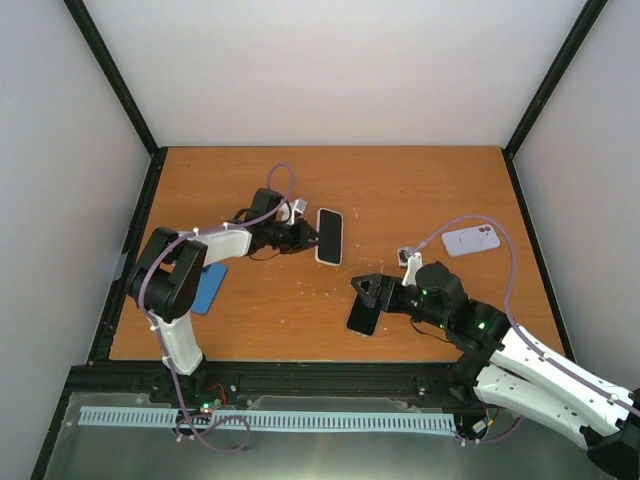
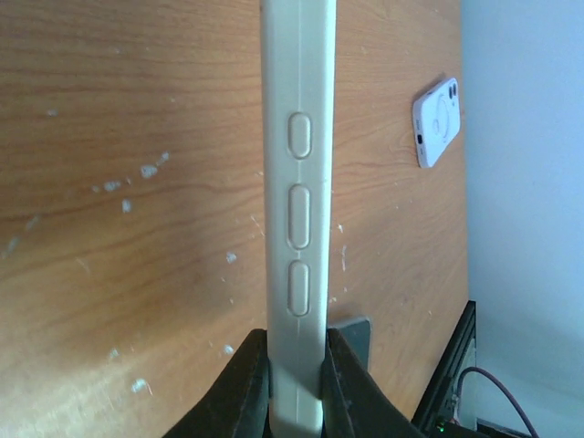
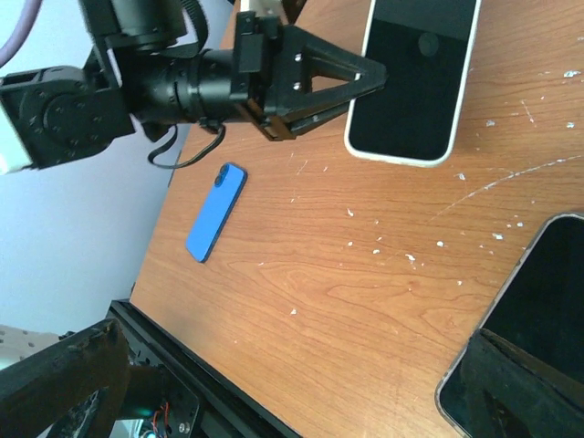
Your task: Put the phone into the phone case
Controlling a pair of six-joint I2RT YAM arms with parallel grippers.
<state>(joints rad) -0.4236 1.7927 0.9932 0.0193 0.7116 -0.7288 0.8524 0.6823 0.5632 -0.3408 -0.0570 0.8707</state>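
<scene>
The left tool point(image 1: 308, 236) is closed on the phone case point(image 1: 329, 236), a white-rimmed shell with a dark inside that faces up near the middle of the worktop point(image 1: 300, 190), slightly toward the far edge. In the left wrist view the tool point(image 2: 297, 351) pinches the long side of the case point(image 2: 298, 137), the side with 3 raised button bumps, with both fingers pressed against it. The case is lifted a little off the worktop.

The phone point(image 1: 362, 317) lies screen up, dark and flat, closer to the near edge and just right of centre, apart from the case with bare wood between them. The right tool point(image 1: 370, 293) sits at the phone's far end. In the right wrist view the tool point(image 3: 297, 338) has its fingers spread wide. 1 finger point(image 3: 520, 383) overlaps the edge of the phone point(image 3: 538, 292), the other is well off to the side, and nothing is held.

A blue slab point(image 1: 208, 288) lies by the left edge under the left arm, and a white case point(image 1: 471, 240) with a camera cut-out lies toward the right edge
</scene>
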